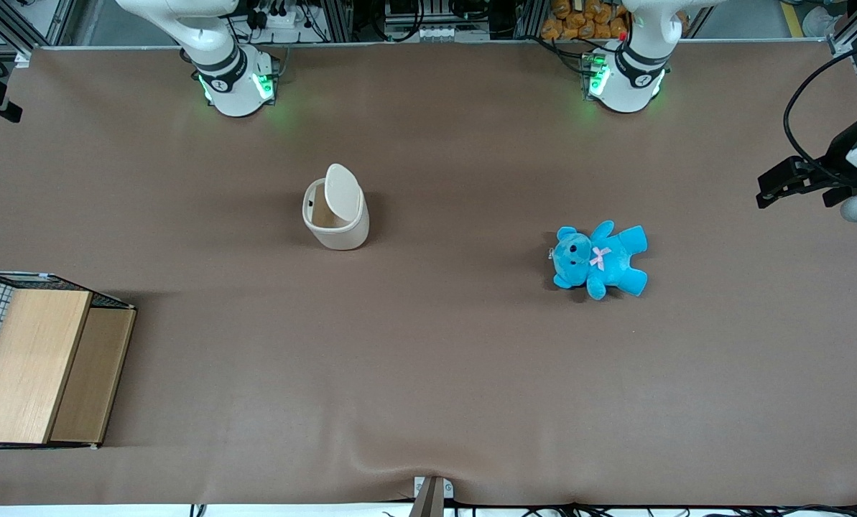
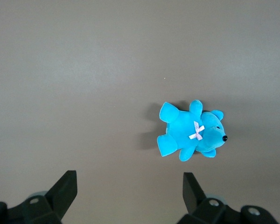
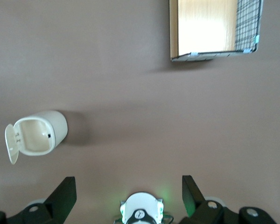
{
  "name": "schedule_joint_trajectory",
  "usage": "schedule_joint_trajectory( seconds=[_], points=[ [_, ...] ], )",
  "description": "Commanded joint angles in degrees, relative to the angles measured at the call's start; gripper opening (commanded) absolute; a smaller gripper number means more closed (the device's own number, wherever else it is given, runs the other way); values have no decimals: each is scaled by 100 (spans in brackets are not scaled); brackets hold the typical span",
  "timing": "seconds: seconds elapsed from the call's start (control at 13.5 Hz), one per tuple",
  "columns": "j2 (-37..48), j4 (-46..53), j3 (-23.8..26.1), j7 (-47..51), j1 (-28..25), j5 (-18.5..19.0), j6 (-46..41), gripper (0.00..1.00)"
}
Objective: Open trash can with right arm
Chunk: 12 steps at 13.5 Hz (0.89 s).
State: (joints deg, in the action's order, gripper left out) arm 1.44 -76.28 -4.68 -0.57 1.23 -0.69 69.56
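The cream-white trash can (image 1: 336, 219) stands upright near the middle of the table. Its flat lid (image 1: 344, 190) is swung up and the tan inside shows. The right wrist view also shows the trash can (image 3: 39, 133) with its lid (image 3: 10, 143) hanging open. My right gripper (image 3: 128, 192) is high above the table, well apart from the can, with its black fingers (image 3: 65, 191) spread wide and nothing between them. It shows in part at the left edge of the front view, and the right arm's base (image 1: 234, 79) shows at the table's back edge.
A blue teddy bear (image 1: 600, 260) lies on the table toward the parked arm's end; it also shows in the left wrist view (image 2: 191, 133). A wooden box with a wire-mesh side (image 1: 40, 359) stands at the working arm's end, nearer the front camera, and shows in the right wrist view (image 3: 207, 28).
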Motion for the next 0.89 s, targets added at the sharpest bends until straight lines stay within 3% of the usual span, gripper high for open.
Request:
schedule_joint_trajectory(
  seconds=[0.0, 0.81],
  points=[
    [-74, 166, -16, 22, -44, 183, 57, 100],
    [-74, 122, -25, 31, -35, 122, 49, 100]
  ],
)
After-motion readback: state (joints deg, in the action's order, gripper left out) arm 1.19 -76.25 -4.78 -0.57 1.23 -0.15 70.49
